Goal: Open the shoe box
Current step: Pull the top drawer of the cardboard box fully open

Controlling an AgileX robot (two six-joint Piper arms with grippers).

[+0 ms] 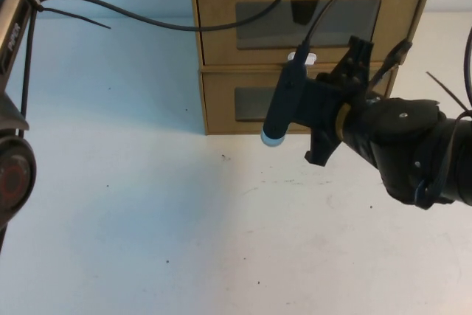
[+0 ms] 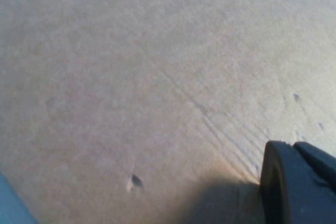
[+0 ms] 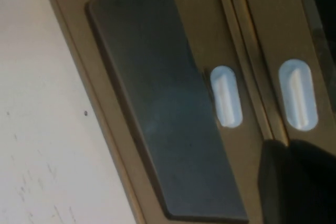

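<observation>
High view: end effector (image 1: 356,53) at box (image 1: 221,101)

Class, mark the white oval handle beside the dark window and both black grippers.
white oval handle (image 3: 227,96): right wrist view, centre.
right gripper (image 1: 356,49): high view, shut tips before upper cardboard shoe box (image 1: 214,20).
left gripper (image 2: 296,171): left wrist view, body over tan surface (image 2: 131,77).

From where I stand, only one word can be read: "PIPER", in pale capital letters running lengthwise along the dark grey casing of the left arm (image 1: 14,37), at the table's left side.
</observation>
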